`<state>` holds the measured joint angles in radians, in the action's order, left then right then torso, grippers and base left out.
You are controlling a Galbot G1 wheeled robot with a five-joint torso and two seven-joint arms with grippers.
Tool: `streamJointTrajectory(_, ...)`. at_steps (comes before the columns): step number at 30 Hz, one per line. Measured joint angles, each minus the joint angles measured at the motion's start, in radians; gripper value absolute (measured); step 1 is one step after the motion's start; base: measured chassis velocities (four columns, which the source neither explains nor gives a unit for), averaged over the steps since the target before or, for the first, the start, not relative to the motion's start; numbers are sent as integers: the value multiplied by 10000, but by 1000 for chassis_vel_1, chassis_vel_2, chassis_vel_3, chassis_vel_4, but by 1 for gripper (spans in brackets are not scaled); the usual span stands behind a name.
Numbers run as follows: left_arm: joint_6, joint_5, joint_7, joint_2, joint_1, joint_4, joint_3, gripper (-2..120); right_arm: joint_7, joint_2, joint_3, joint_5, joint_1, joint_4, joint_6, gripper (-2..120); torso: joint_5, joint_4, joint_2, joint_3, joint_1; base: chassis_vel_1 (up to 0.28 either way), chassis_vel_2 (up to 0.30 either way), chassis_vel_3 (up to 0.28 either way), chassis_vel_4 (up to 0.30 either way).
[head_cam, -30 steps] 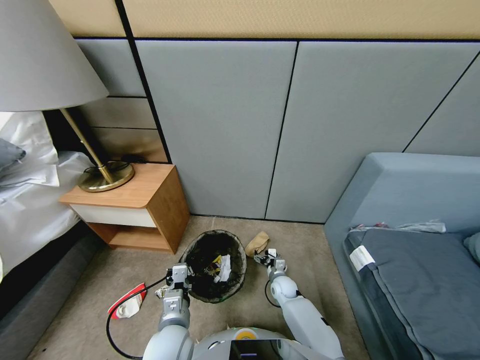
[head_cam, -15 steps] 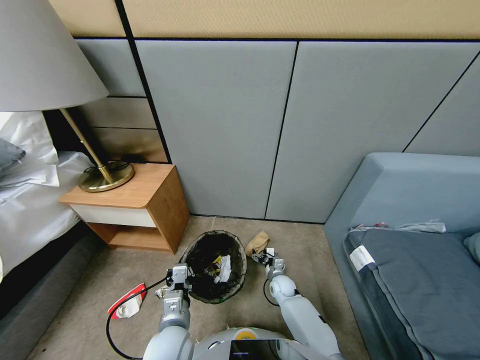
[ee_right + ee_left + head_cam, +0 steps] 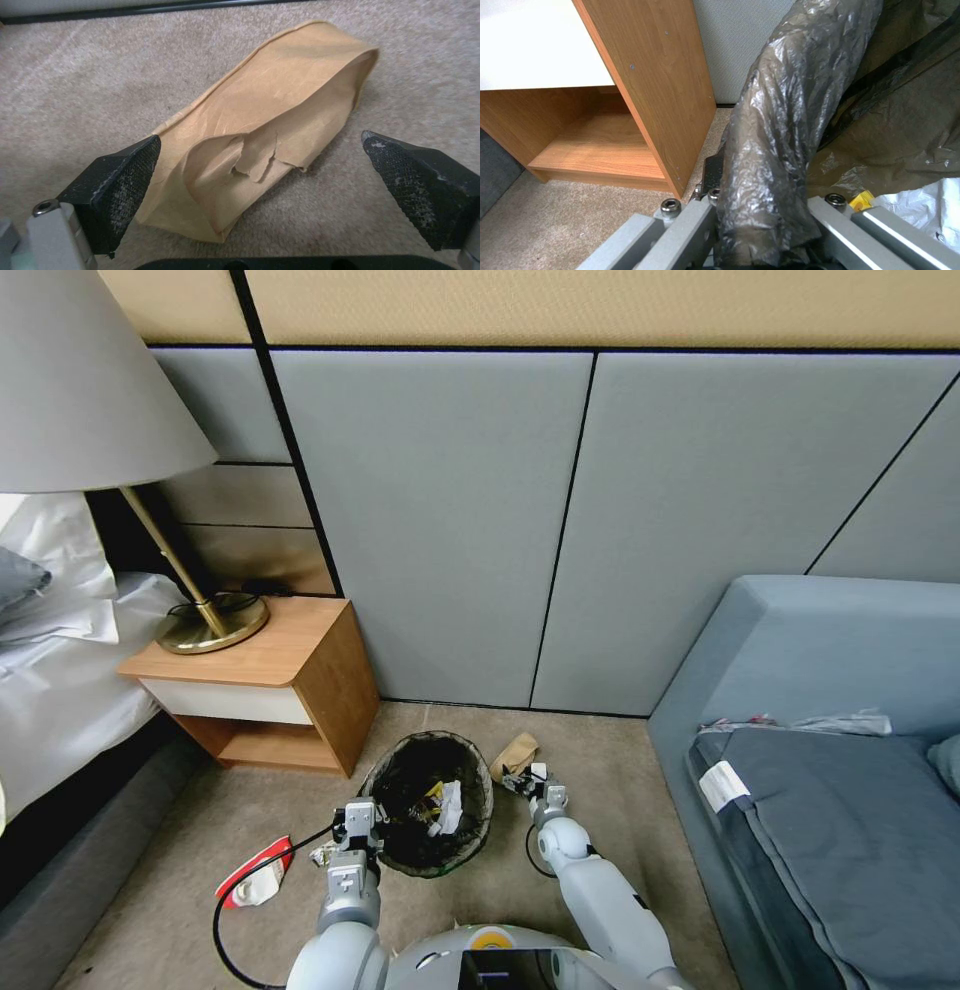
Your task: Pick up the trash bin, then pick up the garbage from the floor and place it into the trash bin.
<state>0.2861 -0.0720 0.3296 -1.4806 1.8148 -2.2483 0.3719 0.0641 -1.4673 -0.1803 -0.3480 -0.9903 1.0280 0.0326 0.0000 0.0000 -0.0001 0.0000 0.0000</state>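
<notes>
Brown paper bag (image 3: 260, 123) lies flat on the floor (image 3: 75, 82), long axis toward the wall, between the wide-open right gripper (image 3: 260, 180) fingers. Left gripper (image 3: 760, 225) clamps the trash bin (image 3: 432, 800) rim.

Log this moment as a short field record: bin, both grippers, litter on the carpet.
bin: round trash bin lined with a black bag, on the carpet beside the wooden nightstand, holding white and yellow scraps
left gripper: shut on the bin's bag-covered rim
right gripper: open, jaws either side of the crumpled brown paper bag on the carpet
other litter: red-and-white wrapper beside the left arm
</notes>
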Motion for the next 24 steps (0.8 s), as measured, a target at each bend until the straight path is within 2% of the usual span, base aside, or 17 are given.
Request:
streamJointTrajectory(6,-1,-1,0,-1,19,-9,46,0,-83,-140,-4,115,350,-678,230,98,1,0,0,-1,0,0,0,0,0)
streamJointTrajectory(8,-4,-14,1,-3,37,-9,38,0,-160,-178,-3,161,487,-932,325,88,0,0,0,0,0,0,0,0,0)
streamJointTrajectory(9,-4,-14,1,-3,37,-9,38,0,-160,-178,-3,161,487,-932,325,88,0,0,0,0,0,0,0,0,0)
streamJointTrajectory(12,-15,-61,0,-30,55,2,4,0,-267,-261,-7,258,674,-1263,488,71,0,0,0,-1,0,0,0,0,0)
streamJointTrajectory(13,-15,-61,0,-30,55,2,4,0,-267,-261,-7,258,674,-1263,488,71,0,0,0,-1,0,0,0,0,0)
streamJointTrajectory(16,-18,-68,0,-29,60,11,5,0,-364,-289,-17,317,739,-1408,599,58,0,0,0,-1,0,0,0,0,0)
streamJointTrajectory(17,-18,-68,0,-29,60,11,5,0,-364,-289,-17,317,739,-1408,599,58,0,0,0,-1,0,0,0,0,0)
streamJointTrajectory(20,-19,-68,0,-26,58,34,7,0,-407,-285,-33,327,751,-1441,639,43,0,-1,1,-1,0,0,0,0,0)
streamJointTrajectory(22,-19,-70,0,-26,57,40,-2,0,-412,-281,-37,327,751,-1441,643,39,0,-1,0,-1,0,0,0,0,0)
streamJointTrajectory(24,-20,-78,0,-26,56,41,-29,0,-430,-267,-52,327,751,-1442,660,28,0,-1,0,-1,0,0,0,0,0)
